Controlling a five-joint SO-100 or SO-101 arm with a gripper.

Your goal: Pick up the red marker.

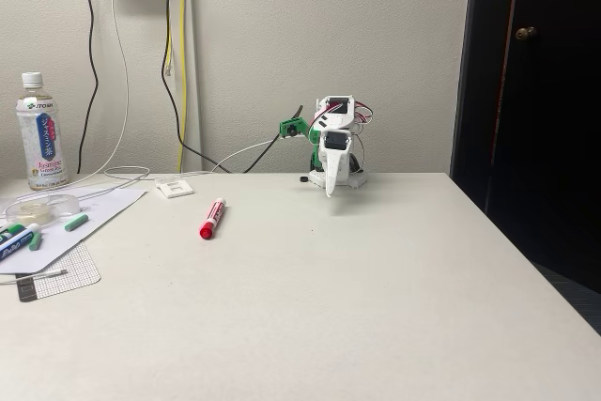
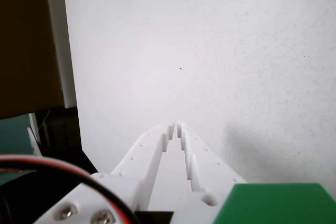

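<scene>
A: Marker, where? B: The red marker [image 1: 212, 218] lies at nine o'clock of the gripper [image 1: 330, 191], well apart. A: Handling? B: Probably light, stiff, smooth; pinch mid-barrel. Jaws closed, empty

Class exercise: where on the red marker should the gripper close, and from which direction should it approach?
Grip the red marker at mid-barrel, coming from above with the jaws across its width. It lies flat on the table, angled in the fixed view, with free space on both sides. The gripper looks shut, so open first.

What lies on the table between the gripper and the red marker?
Nothing: in the fixed view, bare table separates the shut gripper from the red marker.
</scene>
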